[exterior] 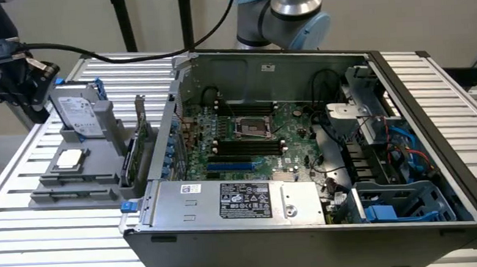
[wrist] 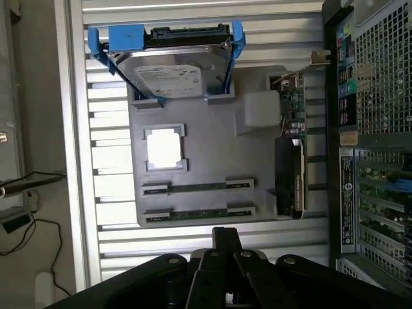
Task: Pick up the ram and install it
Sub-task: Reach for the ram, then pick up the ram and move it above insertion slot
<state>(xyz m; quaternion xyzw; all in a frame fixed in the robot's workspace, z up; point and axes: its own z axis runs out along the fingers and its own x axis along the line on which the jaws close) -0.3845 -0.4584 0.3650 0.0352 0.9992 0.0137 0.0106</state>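
Two ram sticks lie side by side in the slots of a grey holder outside the case. They are thin green strips, one ram stick nearer the square silver processor chip and the other ram stick beside it. In the exterior view the ram sits low on the holder at that view's left. My gripper is shut, holds nothing and hangs high above the holder, apart from the sticks. In the exterior view the gripper is at the far left. The black memory slots lie on the motherboard.
The open computer case takes up the middle and right of the slatted table. On the holder stand a hard drive in a blue frame and a green expansion card with a metal bracket. Cables and a blue drive cage crowd the case's right side.
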